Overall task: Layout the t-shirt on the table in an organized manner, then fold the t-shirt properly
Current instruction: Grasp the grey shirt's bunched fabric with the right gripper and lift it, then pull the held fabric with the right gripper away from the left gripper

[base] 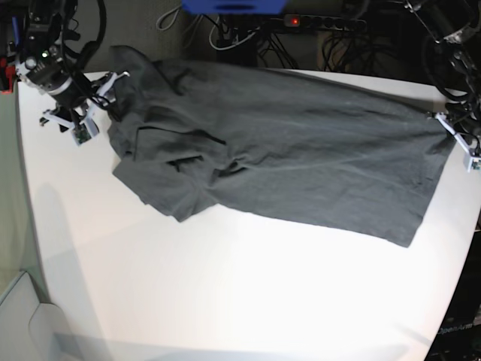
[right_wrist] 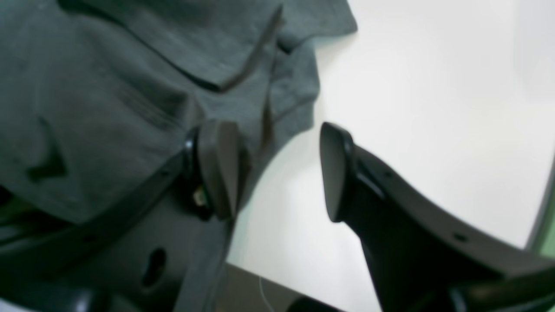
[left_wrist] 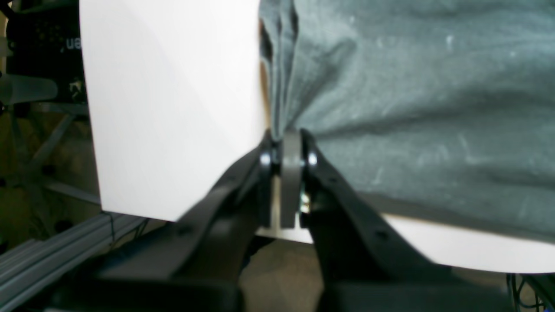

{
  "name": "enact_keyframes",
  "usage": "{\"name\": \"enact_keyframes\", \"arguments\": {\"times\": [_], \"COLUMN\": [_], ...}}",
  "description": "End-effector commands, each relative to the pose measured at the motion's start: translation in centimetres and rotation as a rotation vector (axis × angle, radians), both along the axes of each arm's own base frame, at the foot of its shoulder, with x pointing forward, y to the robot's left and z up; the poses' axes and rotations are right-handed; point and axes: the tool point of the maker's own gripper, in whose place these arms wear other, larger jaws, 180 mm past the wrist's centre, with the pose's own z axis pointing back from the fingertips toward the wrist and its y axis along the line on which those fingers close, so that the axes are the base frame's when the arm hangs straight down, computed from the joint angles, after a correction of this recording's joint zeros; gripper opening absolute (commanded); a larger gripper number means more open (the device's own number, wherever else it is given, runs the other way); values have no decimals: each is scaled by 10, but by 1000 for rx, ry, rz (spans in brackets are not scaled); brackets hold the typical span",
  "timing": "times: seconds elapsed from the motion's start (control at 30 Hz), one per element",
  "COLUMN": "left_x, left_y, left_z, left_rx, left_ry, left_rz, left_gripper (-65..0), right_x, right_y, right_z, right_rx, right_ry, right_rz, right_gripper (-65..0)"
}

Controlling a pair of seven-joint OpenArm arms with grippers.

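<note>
The dark grey t-shirt (base: 285, 150) lies spread across the far half of the white table (base: 225, 293), bunched and folded over at its left end. In the base view my left gripper (base: 445, 124) is at the shirt's right corner. In the left wrist view it (left_wrist: 288, 145) is shut on the t-shirt (left_wrist: 412, 99), pinching its edge well above the table (left_wrist: 173, 108). My right gripper (base: 104, 104) is at the shirt's left end. It (right_wrist: 277, 169) stands open, with one finger (right_wrist: 217, 169) over the t-shirt (right_wrist: 108, 95), the other over bare table (right_wrist: 433, 108), and nothing gripped.
Behind the table's far edge run cables and a power strip (base: 301, 21) with a red light, beside a blue object (base: 233, 6). Aluminium frame rails (left_wrist: 52, 251) show below the table edge in the left wrist view. The table's near corners are rounded.
</note>
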Motion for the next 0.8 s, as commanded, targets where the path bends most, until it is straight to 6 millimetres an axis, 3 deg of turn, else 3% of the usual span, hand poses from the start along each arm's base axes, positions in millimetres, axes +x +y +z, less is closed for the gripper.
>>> {"name": "enact_keyframes", "arguments": {"times": [0.0,0.13,0.53,0.77], "left_x": [8,8,8,8], "left_y": [9,8,8,8], "left_z": [15,15,14,14], "left_rx": [28,26,28,26], "left_ry": [-42,-42,-41,-41], "left_rz": [3,3,4,4], "left_gripper": [-644,-644,-644,-644], "right_x": [13,18,7,1], "right_y": [1,-2,9,25], "right_z": [13,13,4,-3], "right_rx": [7,-14,17,39], "right_ry": [-56,-34,2,24], "right_rz": [5,1,-12,25], "right_gripper": [-336,-336,-335,-337]}}
